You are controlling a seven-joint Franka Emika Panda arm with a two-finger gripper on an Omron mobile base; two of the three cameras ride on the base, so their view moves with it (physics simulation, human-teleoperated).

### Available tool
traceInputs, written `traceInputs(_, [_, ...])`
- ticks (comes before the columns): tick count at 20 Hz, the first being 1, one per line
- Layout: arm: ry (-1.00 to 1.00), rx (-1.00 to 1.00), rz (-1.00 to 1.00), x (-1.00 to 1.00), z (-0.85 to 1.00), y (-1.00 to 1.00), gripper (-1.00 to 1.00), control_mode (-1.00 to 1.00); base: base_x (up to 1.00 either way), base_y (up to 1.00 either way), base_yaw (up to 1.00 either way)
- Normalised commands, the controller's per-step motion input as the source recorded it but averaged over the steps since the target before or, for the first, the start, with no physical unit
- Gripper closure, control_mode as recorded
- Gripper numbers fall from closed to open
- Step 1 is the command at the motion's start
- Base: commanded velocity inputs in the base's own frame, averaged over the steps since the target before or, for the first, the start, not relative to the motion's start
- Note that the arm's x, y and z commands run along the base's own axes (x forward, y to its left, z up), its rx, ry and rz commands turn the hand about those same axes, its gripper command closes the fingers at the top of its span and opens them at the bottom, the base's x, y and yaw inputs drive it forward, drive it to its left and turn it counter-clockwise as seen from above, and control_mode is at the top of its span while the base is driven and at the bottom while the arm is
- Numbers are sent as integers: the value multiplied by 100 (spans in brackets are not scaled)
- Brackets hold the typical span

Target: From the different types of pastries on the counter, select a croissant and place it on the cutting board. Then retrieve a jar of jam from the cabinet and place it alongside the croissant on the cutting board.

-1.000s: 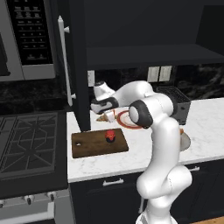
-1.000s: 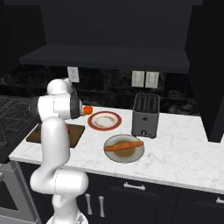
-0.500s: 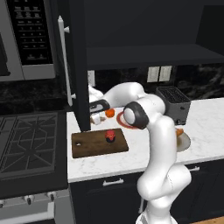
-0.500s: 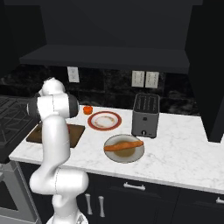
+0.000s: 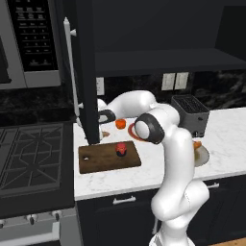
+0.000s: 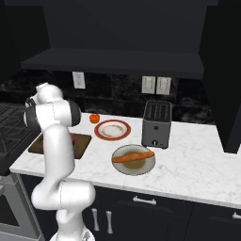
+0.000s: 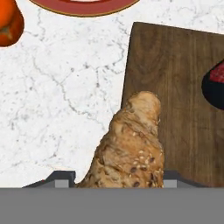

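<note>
Basically the croissant (image 7: pixel 131 148) was pinched between the closed fingers (image 7: pixel 167 176), its long axis pointing away from them, hanging over the cutting board's (image 7: pixel 175 78) left edge by the bare table (image 7: pixel 65 96), with the jar of jam (image 7: pixel 215 85) already on the board to its right.

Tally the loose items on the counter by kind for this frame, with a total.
Pastries: 2, croissant, orange stick pastry
Plates: 2, red-rimmed plate, grey plate
Jar of jam: 1
Orange round object: 1
Cutting board: 1
Toaster: 1
Total: 8
</note>
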Motion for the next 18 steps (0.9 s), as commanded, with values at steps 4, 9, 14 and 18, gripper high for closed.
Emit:
traceInputs(4, [5, 0, -9, -94, 0, 3, 100, -100, 0, 0, 0])
traceInputs(9, [2, 0, -13, -94, 0, 0, 100, -100, 0, 0, 0])
traceInputs(14, [0, 0, -6, -29, -5, 0, 100, -100, 0, 0, 0])
traceInputs(18, [-3, -1, 0, 0, -74, 0, 100, -100, 0, 0, 0])
